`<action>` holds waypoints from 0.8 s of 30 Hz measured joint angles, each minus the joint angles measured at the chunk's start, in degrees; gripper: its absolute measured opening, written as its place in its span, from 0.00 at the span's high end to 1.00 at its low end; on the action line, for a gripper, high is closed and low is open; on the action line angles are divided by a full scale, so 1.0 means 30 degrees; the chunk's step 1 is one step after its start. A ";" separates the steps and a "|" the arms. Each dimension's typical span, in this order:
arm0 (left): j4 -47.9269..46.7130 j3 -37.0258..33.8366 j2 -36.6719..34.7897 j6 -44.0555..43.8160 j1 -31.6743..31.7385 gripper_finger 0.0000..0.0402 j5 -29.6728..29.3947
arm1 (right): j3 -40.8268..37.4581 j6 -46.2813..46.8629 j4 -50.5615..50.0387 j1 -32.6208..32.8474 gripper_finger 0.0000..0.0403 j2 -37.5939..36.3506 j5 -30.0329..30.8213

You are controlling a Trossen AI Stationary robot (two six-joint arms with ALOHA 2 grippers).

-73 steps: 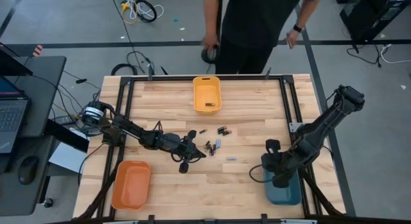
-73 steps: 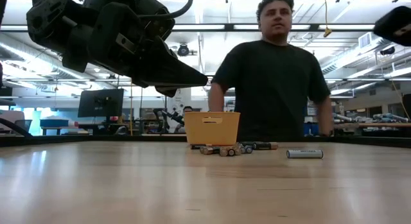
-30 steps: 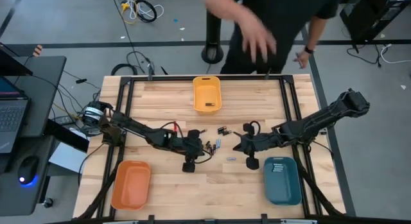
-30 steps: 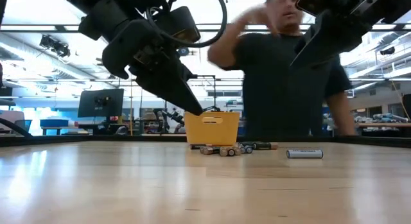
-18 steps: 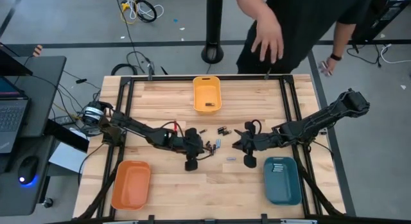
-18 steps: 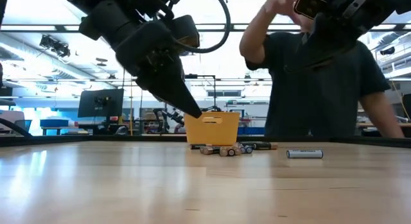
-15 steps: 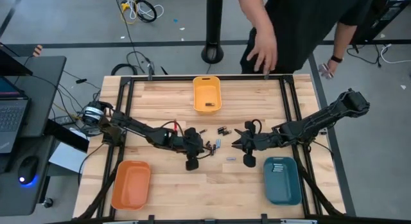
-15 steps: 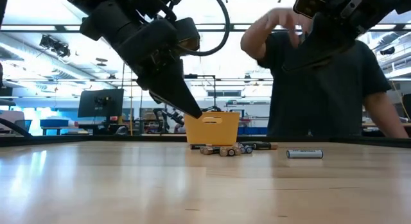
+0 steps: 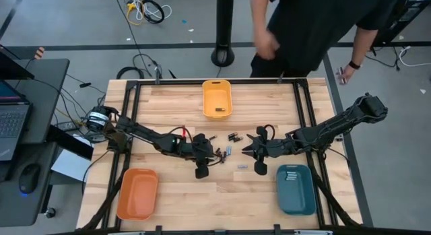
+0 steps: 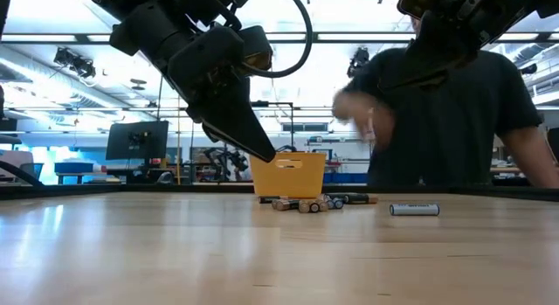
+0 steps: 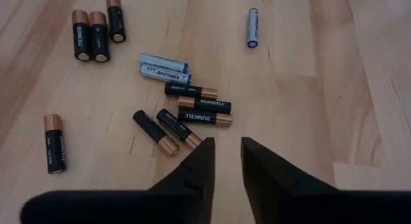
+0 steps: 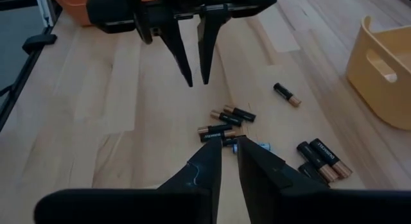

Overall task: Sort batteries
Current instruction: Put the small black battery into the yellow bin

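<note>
Approach step: both arms converge on the batteries (image 11: 192, 112) loose mid-surface. Left gripper (image 11: 225, 153) and right gripper (image 12: 228, 150) hover over the cluster, fingers slightly parted, holding nothing. Next: drop onto one cell, close, carry to bin.

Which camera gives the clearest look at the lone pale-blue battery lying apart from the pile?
The left wrist view: the pale-blue battery lies unobstructed, apart from the pile. The high view shows a speck; the low view shows it side-on; the right wrist view doesn't clearly show it.
</note>
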 joint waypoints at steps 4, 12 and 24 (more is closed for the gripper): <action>-0.0015 0.0000 0.0000 0.0022 0.0074 0.72 0.0008 | 0.0000 -0.0018 -0.0006 0.0000 0.84 0.0000 -0.0001; -0.2404 0.0648 0.0000 -0.0102 0.0397 0.66 -0.0121 | 0.0000 -0.0042 0.0081 -0.0039 0.85 0.0000 0.0087; -0.2352 0.0648 -0.0007 -0.0342 0.0400 0.66 -0.0117 | -0.0007 -0.0918 0.0977 -0.0736 0.85 0.0000 -0.0685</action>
